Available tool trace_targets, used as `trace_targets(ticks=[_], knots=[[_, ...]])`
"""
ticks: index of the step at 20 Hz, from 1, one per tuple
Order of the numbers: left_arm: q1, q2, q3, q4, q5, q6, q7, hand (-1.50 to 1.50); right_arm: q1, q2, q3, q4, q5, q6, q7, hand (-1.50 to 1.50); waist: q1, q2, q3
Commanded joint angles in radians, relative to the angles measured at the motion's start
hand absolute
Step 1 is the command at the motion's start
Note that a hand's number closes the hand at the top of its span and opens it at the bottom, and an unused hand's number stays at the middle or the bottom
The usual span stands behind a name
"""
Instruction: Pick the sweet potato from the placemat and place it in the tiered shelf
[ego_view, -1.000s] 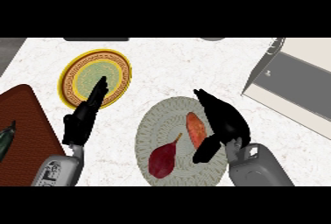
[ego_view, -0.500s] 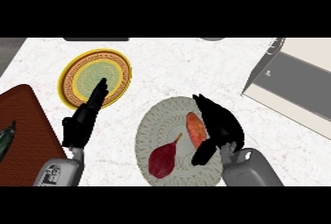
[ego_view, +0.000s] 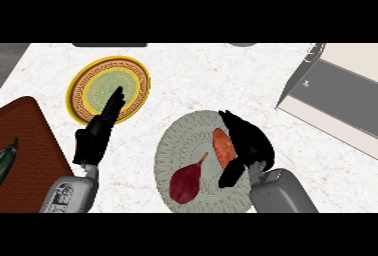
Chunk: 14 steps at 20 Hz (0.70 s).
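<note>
On the placemat (ego_view: 176, 145): sweet potato (ego_view: 223, 145) lies flat, not lifted, beside a dark red pear (ego_view: 188, 181).
Right hand (ego_view: 249, 146): spread wide, fingers along the potato's right flank, thumb below it; nothing grasped.
Left hand (ego_view: 94, 137): open, resting by the yellow plate (ego_view: 88, 87).
Progress: early, by my judgement; grasp, carry and placing are all left.
Open room: bare counter (ego_view: 214, 75) between placemat and tiered shelf (ego_view: 336, 97), upper right.
</note>
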<state>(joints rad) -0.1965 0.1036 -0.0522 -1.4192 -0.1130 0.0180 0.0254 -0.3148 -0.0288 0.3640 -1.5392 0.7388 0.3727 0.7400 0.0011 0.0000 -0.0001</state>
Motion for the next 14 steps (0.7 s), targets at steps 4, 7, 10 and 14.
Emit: trace_targets(ticks=[4, 7, 10, 14], knots=[[0.025, 0.002, 0.015, -0.036, -0.009, -0.027, -0.008, 0.00, 0.034, 0.028, 0.032, 0.046, 0.046, -0.026, -0.027, -1.50, 0.000, 0.000, 0.000], [0.048, -0.036, -0.027, -0.103, -0.042, 0.007, 0.047, 0.00, 0.015, 0.028, 0.027, 0.043, 0.029, 0.018, -0.042, 1.50, 0.001, -0.001, 0.000], [0.030, 0.035, 0.056, -0.022, 0.015, -0.063, -0.028, 0.00, 0.065, -0.035, 0.046, 0.072, 0.091, -0.003, -0.155, 1.50, 0.000, 0.000, 0.000], [-0.018, -0.030, 0.027, 0.062, -0.039, -0.001, -0.050, 0.00, 0.120, -0.048, 0.076, -0.062, 0.131, 0.016, -0.143, 1.50, -0.006, -0.001, 0.000]])
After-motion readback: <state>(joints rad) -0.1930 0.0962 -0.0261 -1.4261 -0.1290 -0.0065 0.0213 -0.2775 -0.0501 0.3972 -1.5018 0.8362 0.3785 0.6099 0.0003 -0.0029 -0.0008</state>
